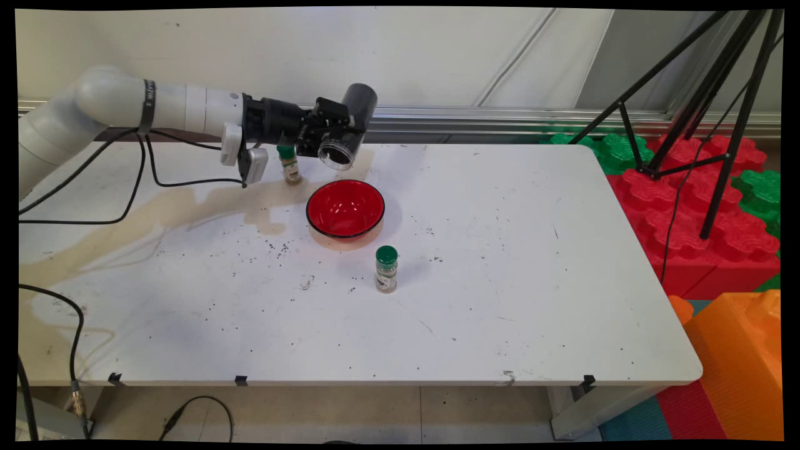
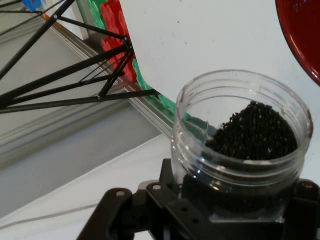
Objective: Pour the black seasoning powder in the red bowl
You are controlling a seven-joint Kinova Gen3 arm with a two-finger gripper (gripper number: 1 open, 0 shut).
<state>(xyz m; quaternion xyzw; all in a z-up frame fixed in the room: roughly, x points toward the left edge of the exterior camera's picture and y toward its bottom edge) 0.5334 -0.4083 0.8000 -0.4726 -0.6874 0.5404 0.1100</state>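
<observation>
No writing is showing clearly enough to read; the labels on the two green-capped spice jars (image 1: 386, 269) (image 1: 289, 164) are staying illegible.

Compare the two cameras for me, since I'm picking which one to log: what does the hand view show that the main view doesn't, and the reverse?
Only the hand view shows the black grains inside the open jar.

Only the main view shows two green-capped spice bottles, one behind the bowl and one in front of it, the specks scattered over the table, and part of the arm.

Both show the gripper shut on the tilted jar, the red bowl, the black tripod and the red and green blocks.
</observation>
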